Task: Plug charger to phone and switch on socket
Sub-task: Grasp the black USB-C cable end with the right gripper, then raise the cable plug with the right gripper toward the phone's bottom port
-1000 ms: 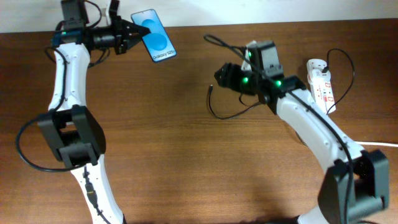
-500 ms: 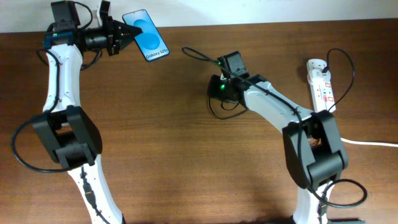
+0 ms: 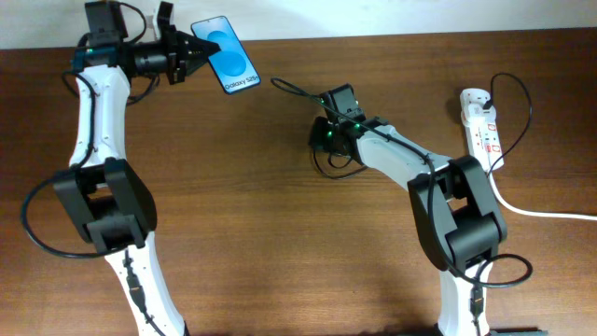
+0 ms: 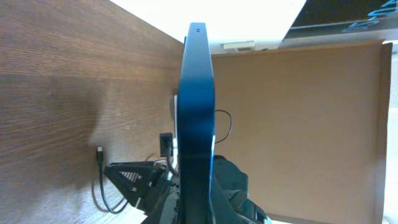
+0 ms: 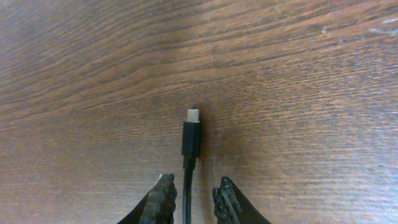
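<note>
Brown wood-grain worktop (image 3: 280, 243) fills the overhead view, its dark streaks running side to side, and a pale wall (image 3: 392, 14) lines the far edge. From the left wrist, a flat tan board (image 4: 298, 124) stands beyond the worktop's edge. A small cream fitting (image 4: 238, 45) sits along its top against bright white, and a dark panel with blue lettering (image 4: 348, 12) cuts the top right corner.

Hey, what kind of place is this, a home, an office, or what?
Probably a robotics lab or test bench: two robot arms at a wooden table, working with a Galaxy S25 phone, a charger cable and a white power strip.
</note>
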`<action>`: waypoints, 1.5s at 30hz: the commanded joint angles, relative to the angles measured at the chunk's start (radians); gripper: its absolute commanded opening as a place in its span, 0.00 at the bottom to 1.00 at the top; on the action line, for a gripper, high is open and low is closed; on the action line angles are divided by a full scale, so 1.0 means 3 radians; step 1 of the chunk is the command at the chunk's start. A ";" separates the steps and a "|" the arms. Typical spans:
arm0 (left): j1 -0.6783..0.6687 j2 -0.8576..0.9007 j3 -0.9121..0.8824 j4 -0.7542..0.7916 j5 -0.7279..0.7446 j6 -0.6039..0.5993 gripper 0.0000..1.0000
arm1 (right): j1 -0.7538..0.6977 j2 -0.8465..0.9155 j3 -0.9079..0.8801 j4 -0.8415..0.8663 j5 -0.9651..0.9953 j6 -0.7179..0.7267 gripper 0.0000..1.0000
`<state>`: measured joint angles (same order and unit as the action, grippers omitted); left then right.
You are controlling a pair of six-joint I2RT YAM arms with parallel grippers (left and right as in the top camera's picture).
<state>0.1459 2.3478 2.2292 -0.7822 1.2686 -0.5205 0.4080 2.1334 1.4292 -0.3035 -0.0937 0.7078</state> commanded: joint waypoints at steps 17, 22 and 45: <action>-0.0047 -0.0019 0.0022 0.0008 0.0111 -0.0031 0.00 | 0.0089 0.0264 0.0046 0.0097 0.0066 0.0184 0.26; -0.0047 -0.0019 0.0022 0.0006 0.0113 -0.0031 0.00 | 0.0072 0.0336 0.0046 0.0039 0.0065 0.0202 0.04; -0.0121 -0.0019 0.0022 -0.0070 0.0113 0.0140 0.00 | -0.0629 -0.1453 0.0055 -0.1460 -0.2210 -0.2088 0.04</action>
<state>0.1268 2.3478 2.2292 -0.8051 1.2682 -0.5171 0.2138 1.7805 1.4445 -0.7029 -0.7223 0.1612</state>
